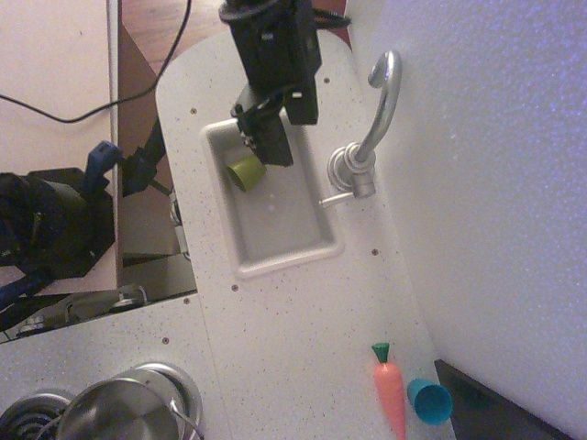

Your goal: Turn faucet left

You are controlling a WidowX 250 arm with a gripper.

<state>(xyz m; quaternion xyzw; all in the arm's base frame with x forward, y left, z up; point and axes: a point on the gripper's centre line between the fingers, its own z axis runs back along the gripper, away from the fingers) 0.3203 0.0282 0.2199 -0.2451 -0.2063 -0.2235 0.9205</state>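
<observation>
The faucet (352, 170) is shiny silver metal and stands on a round base on the counter, just right of the sink. Its curved spout (386, 84) points toward the top of the picture, alongside the basin rather than over it. Its thin lever (334, 199) sticks out toward the sink. My black gripper (280, 137) reaches in from the top edge and hangs over the upper end of the basin, left of the faucet and apart from it. Its fingers look spread, with nothing between them.
The grey sink (284, 261) holds a green cup (246, 171) lying just below my fingers. A toy carrot (390, 390) and a blue cup (428, 401) lie at the lower right. A steel pot (119, 414) sits on the stove at the lower left. A white wall (495, 183) runs along the right.
</observation>
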